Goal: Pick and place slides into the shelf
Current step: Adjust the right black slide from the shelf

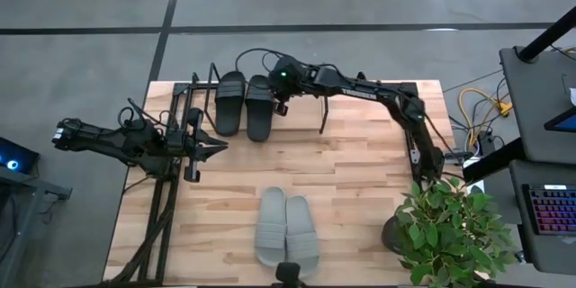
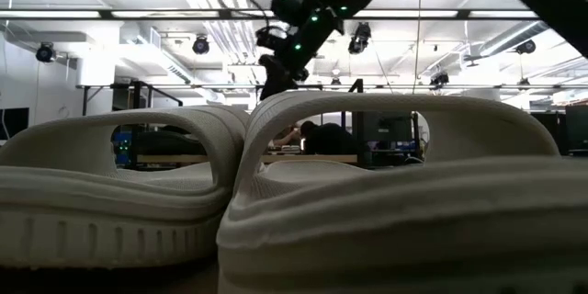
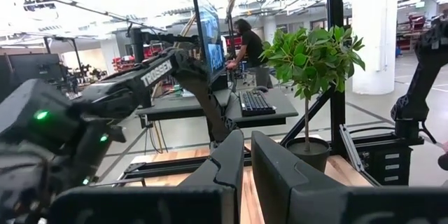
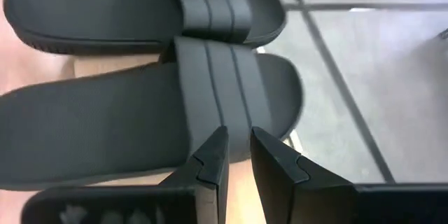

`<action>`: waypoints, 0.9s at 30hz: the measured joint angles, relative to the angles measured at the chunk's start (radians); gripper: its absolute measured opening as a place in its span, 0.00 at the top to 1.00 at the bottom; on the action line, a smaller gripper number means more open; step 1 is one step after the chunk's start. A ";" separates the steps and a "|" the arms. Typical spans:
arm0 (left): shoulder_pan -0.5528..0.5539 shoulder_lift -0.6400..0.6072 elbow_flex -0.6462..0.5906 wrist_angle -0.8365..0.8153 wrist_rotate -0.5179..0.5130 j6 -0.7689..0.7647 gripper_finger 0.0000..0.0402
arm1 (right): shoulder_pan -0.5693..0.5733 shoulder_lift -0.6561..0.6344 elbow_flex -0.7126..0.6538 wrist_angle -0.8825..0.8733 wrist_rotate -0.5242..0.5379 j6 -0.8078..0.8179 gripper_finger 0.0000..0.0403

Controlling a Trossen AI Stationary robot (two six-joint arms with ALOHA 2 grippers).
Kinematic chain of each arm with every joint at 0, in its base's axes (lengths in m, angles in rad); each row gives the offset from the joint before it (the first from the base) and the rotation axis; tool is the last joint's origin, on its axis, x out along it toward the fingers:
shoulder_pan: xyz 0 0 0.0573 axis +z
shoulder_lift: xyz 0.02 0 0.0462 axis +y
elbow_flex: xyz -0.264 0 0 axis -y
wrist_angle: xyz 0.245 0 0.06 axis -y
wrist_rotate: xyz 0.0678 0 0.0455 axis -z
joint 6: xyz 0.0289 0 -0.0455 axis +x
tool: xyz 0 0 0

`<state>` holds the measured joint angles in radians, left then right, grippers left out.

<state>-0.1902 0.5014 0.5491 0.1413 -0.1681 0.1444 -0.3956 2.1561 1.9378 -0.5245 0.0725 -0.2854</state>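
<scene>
Your right gripper [image 1: 280, 101], fingers nearly pressed together, hovers beside matte black ribbed-strap slides [image 1: 244, 102] on the black wire shelf [image 1: 324, 108]; ridged grey foam slides [image 1: 286, 227] near; left gripper [image 1: 216, 146] shut

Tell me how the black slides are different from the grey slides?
The black slides are dark and sit on the shelf at the table's far edge, by the right gripper. The grey slides are pale and lie on the bare table near the front. Both pairs lie side by side.
</scene>
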 joint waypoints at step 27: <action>0.000 -0.006 0.000 -0.022 0.000 -0.007 0.96 | -0.034 0.219 0.247 -0.332 0.006 0.065 0.87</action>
<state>-0.1905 0.4958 0.5491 0.1196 -0.1683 0.1369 -0.4301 2.3750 2.1843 -0.8566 0.0790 -0.2207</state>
